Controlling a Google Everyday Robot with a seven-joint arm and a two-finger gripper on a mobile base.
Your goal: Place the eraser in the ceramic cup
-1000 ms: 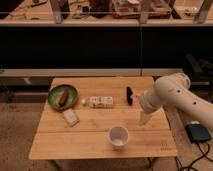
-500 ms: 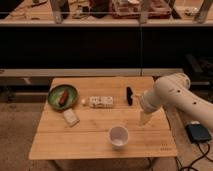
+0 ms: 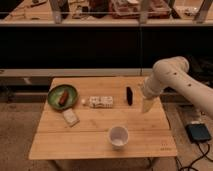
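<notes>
Viewing the wooden table (image 3: 90,145) from the single camera view, high and from the front.

Toward the far side, right of centre, lying flat on the board: the eraser (image 3: 129,95), black and oblong, touching nothing, not yet picked up. Long axis running from the far edge toward the near one, its near short end pointing roughly at the ceramic cup (image 3: 118,136). Flat on a broad face, so probably easy to pinch across the narrow sides from above.

Just to the right of it, at the end of the pale arm (image 3: 172,75): the gripper (image 3: 147,105), aimed down at the board, near the eraser but not touching it, with nothing seen in it. Cannot tell whether spread or clenched. Most likely staged beside the eraser ahead of a short reach across to it.

Near the front edge, standing upright: the cup, white and plain, mouth up, well apart from the eraser. Open side up, ready to take the block from above, probably end first, given a length close to the cup's height.

Left of the eraser, in a row: a white patterned bottle (image 3: 101,101), then a green plate (image 3: 51,97) carrying a reddish-brown item. Nearer the front left: a pale beige block (image 3: 70,117). None of these on the line from eraser to cup.
</notes>
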